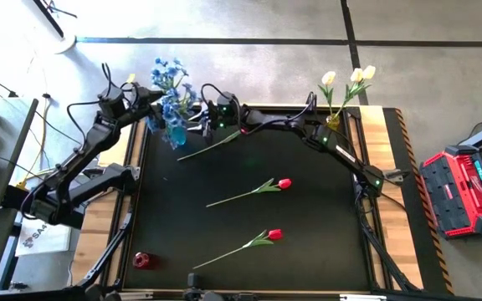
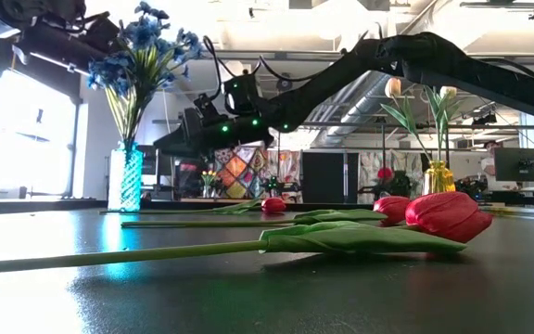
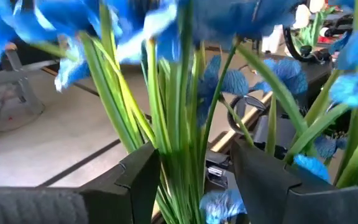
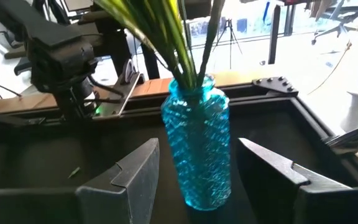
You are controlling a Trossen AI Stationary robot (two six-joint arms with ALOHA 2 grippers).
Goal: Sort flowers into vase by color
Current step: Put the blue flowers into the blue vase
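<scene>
Left side first. We find the blue sprays [image 1: 168, 84] standing in the blue vase [image 1: 176, 133] at the far left corner of the table [image 1: 308, 217], stems down through its neck; that placement fits the colour rule, blue with blue. The left end effector [image 3: 194, 177] sits up among the stems, its fingers [image 3: 138, 177] parted with green stems running between them. We cannot tell if either pad presses a stem; our reading is a release, not a pinch.

The right end effector [image 4: 197, 171] reaches across to the same vase at body height, fingers [image 4: 132, 171] spread wide to either side of the glass and apart from it. We judge it is there to steady the vase while stems go in.

Moving right: three red tulips lie flat on the table, unsorted, one [image 1: 224, 142] just beside the blue vase, a second [image 1: 284, 183] mid-table, a third [image 1: 275, 235] nearer the front. A small red vase [image 1: 143, 260] waits at the front left corner, presumably for these.

Far right corner: cream tulips [image 1: 350, 79] already stand in the yellow vase [image 1: 333, 122].
</scene>
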